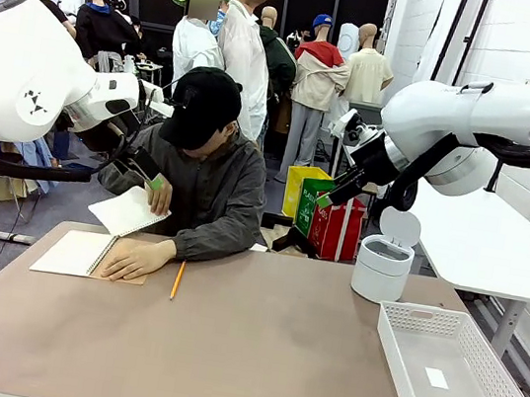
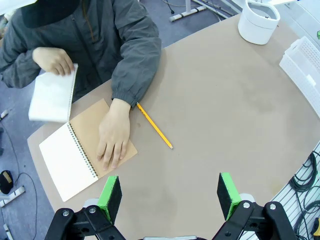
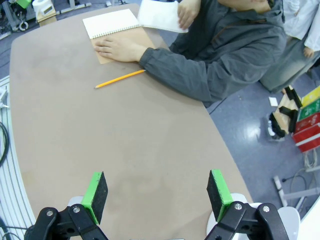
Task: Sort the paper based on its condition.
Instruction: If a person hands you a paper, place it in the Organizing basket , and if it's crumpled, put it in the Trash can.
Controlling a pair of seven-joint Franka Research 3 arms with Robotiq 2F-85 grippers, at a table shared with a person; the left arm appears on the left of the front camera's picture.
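The person across the table holds the paper (image 1: 127,210), a white sheet, raised in one hand above the left end of the table. The other hand (image 1: 139,260) presses flat on an open spiral notebook (image 1: 77,252) with a brown cover. The paper (image 2: 51,95) also appears at the left of the left wrist view, and at the top of the right wrist view (image 3: 157,15). Whether it is free of the notebook I cannot tell. My left gripper (image 2: 169,192) hangs open high over the table, close to the person's shoulder (image 1: 144,171). My right gripper (image 3: 157,191) is open and raised at the right (image 1: 337,184).
A yellow pencil (image 1: 177,279) lies beside the notebook. A white mesh basket (image 1: 451,371) sits at the table's right front, holding a small white scrap. A white round bin (image 1: 382,266) with its lid up stands at the far right edge.
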